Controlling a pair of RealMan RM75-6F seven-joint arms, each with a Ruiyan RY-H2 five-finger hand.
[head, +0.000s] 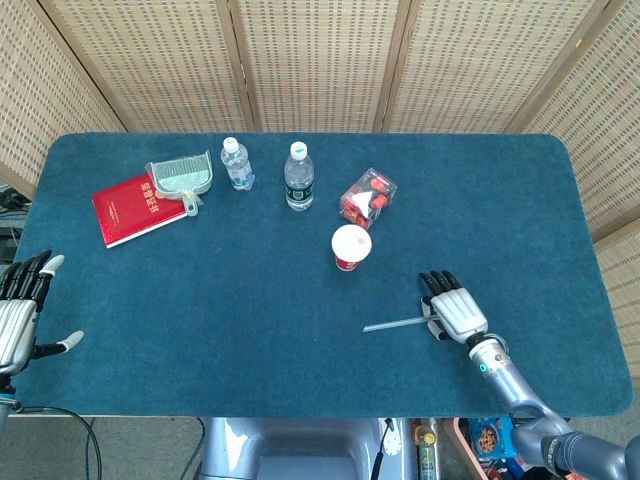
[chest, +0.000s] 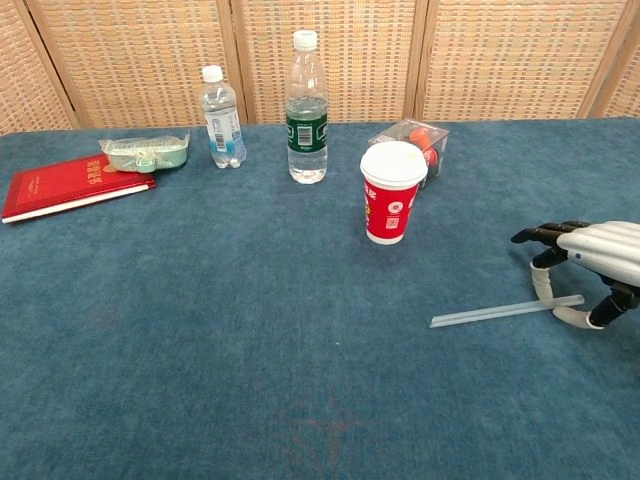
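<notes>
Head and chest views of a blue surface (head: 250, 330). At far left, the left robot hand (head: 20, 310) sits at the surface's near left edge, fingers spread apart and holding nothing; it appears in the head view only.

Well away from that robot hand, toward the far side, lies a red book (head: 128, 208) (chest: 70, 184), and touching the book's right corner is a pale green dustpan (head: 181, 178) (chest: 146, 152). Just right of the dustpan stands a small water bottle (head: 236, 164) (chest: 220, 118), upright, and beside it a taller water bottle (head: 299, 177) (chest: 306, 108) with a green label, also upright.

Further right, between the bottles and the right robot hand, a clear box (head: 367, 196) (chest: 410, 140) with red contents rests on the surface. Nearer the robot, a red paper cup (head: 351, 246) (chest: 392, 192) with a white lid stands upright, apart from the box.

A clear straw (head: 397, 324) (chest: 505, 310) lies flat on the surface, near the cup on its robot side. Its right end lies under the right robot hand (head: 453, 307) (chest: 583, 262), whose thumb and a fingertip come down on either side of that end. Whether they actually pinch the straw cannot be told; the remaining fingers stretch forward above the surface.
</notes>
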